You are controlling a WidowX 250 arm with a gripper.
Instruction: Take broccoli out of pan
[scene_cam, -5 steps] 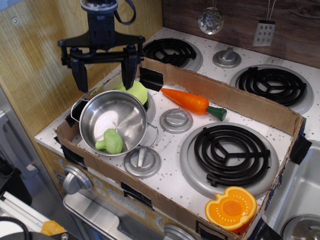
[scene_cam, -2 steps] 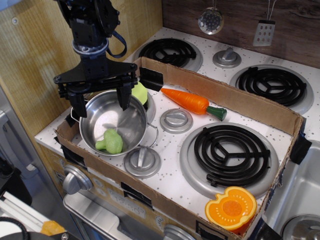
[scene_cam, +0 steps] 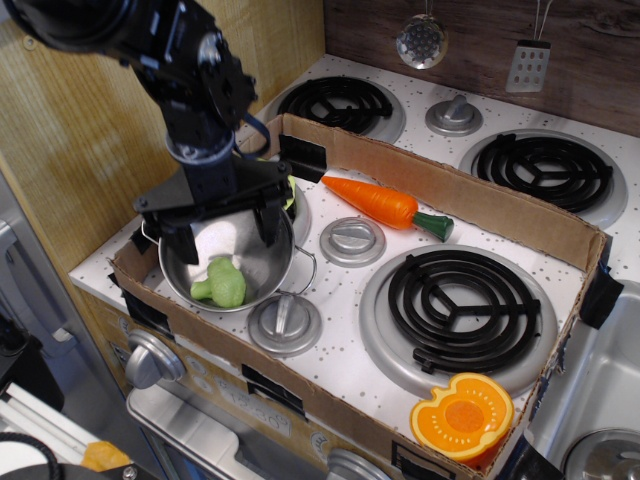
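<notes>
Two spread fingers (scene_cam: 228,236) hang inside the pan (scene_cam: 270,275), just above the broccoli (scene_cam: 222,283).

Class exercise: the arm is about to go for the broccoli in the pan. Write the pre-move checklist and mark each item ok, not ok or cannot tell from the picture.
1. Gripper open wide enough for the toy: ok, its fingers stand spread apart.
2. Broccoli visible and free: ok, it lies alone on the pan floor near the front wall.
3. Gripper centred over the broccoli: not ok, it sits above and behind it, further into the pan.
4. Fingers clear of the pan rim: cannot tell, the left one overlaps the rim in this view.
5. Place to set it down: ok, bare stovetop lies beside the pan.
</notes>
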